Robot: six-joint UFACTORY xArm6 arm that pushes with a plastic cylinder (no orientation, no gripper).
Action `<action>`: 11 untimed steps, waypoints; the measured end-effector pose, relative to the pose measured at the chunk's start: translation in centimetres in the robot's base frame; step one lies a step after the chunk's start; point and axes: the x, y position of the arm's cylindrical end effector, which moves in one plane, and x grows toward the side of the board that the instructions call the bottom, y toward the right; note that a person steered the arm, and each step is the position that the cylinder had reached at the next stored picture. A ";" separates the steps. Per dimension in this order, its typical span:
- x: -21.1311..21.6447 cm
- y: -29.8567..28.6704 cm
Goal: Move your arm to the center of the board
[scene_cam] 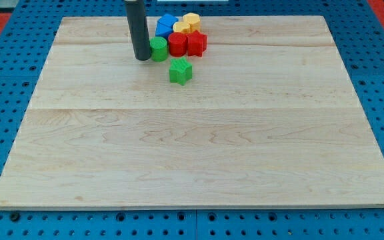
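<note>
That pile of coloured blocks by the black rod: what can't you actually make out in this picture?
- Camera view, blue block: its lower part is hidden by the red blocks in front.
- Yellow blocks: partly covered by the red ones, so shapes and count are unclear.
- Rod: its upper part is cut off by the view's top edge; my tip shows, close beside the green cylinder, but contact cannot be told.
</note>
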 end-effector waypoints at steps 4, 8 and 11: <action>12.7 1.9; 12.7 12.2; 11.3 14.6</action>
